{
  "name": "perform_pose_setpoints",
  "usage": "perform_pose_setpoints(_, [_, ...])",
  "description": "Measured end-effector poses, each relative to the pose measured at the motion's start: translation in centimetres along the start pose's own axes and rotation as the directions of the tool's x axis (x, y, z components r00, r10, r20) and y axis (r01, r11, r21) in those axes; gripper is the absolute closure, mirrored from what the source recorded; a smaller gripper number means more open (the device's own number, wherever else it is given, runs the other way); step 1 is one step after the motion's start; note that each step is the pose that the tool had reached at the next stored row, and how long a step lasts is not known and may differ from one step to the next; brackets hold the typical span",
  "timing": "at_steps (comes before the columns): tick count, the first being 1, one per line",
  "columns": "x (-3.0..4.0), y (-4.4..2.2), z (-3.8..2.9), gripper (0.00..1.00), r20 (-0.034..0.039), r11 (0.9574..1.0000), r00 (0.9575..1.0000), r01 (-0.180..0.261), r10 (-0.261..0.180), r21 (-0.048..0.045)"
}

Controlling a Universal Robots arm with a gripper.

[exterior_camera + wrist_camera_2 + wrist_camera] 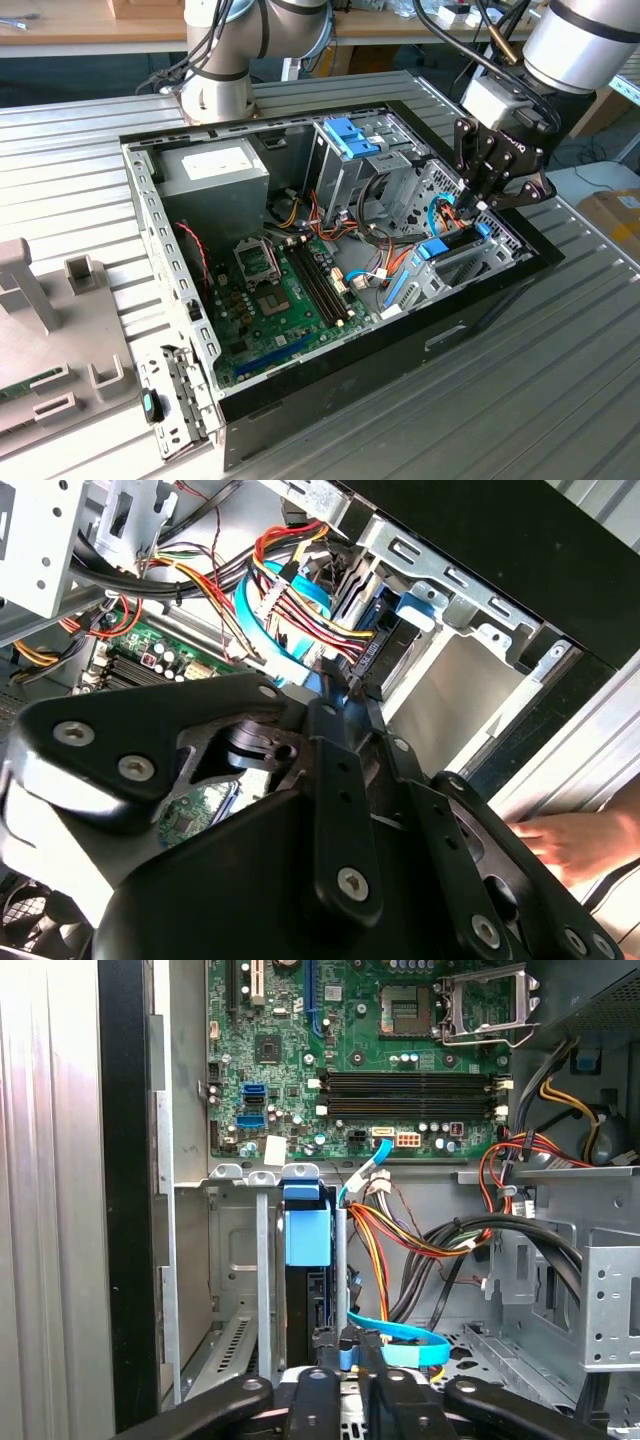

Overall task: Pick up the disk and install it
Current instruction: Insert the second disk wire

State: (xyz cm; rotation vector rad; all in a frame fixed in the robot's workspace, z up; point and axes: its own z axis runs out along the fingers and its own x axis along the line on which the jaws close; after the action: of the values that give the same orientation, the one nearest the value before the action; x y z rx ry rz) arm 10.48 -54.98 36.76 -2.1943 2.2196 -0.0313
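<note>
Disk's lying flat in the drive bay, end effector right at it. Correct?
Not quite. The disk stands on edge in the drive bay, not flat; the first wrist view shows it. The end effector is right at it.

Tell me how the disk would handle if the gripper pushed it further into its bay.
The disk looks rigid, a flat slab standing on edge in a metal bay, so it would probably slide rather than flex. Its light-blue plastic carrier seems smooth, possibly slippery. Cables close beside it might snag.
</note>
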Motion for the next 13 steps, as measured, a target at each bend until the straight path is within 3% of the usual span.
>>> perform_pose_setpoints(1, [0.00,0.00,0.00,0.77,0.0001,1.0000,1.0000,0.000,0.000,0.0000])
perform_pose_setpoints(2, [0.00,0.00,0.00,0.84,0.0001,1.0000,1.0000,0.000,0.000,0.0000])
perform_pose_setpoints(11, [-0.02,0.00,0.00,0.84,0.0000,1.0000,1.0000,0.000,0.000,0.0000])
perform_pose_setpoints(12, [-0.04,0.00,-0.01,0.84,-0.0091,1.0000,1.0000,0.000,0.000,0.0001])
perform_pose_setpoints(13, [-0.05,0.00,0.00,0.84,-0.0427,1.0000,0.9991,0.002,-0.002,0.0005])
